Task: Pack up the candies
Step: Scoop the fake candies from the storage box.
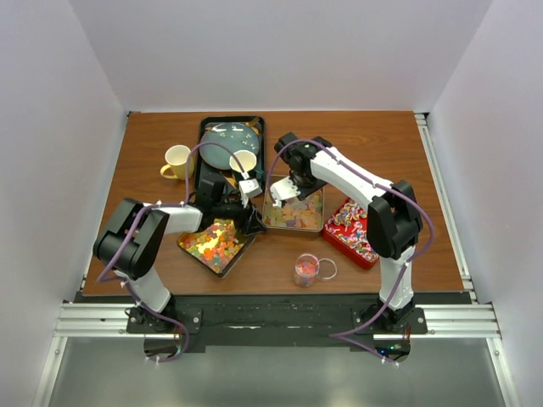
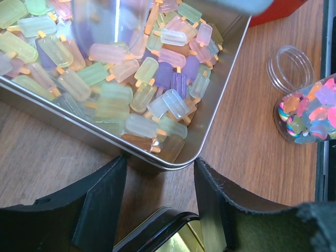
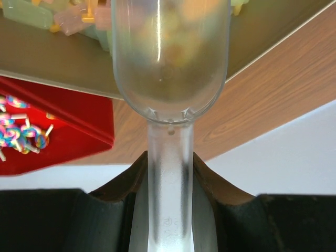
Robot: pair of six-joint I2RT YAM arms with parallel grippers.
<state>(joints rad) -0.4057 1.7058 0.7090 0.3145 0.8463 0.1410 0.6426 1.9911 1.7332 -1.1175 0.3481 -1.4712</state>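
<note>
Pastel candies (image 2: pixel 157 79) fill a silver tray (image 1: pixel 316 227), which also shows in the left wrist view (image 2: pixel 226 68). Bright candies (image 1: pixel 216 244) lie in a black-rimmed tray at the left. Striped candies (image 1: pixel 356 225) lie in a red tray (image 3: pixel 58 136). My right gripper (image 1: pixel 284 193) is shut on the handle of a clear plastic scoop (image 3: pixel 169 173) and holds its bowl (image 3: pixel 170 52) over the silver tray. My left gripper (image 1: pixel 248 219) is open and empty, low over the table by the silver tray's near corner (image 2: pixel 181 157), with one finger (image 2: pixel 100 205) on each side.
A glass mug (image 1: pixel 307 270) part-filled with mixed candies stands near the front, and also shows in the left wrist view (image 2: pixel 310 115). A yellow mug (image 1: pixel 176 161), a black tray with a dark plate (image 1: pixel 231 136) and a small cup (image 1: pixel 243 161) stand at the back left.
</note>
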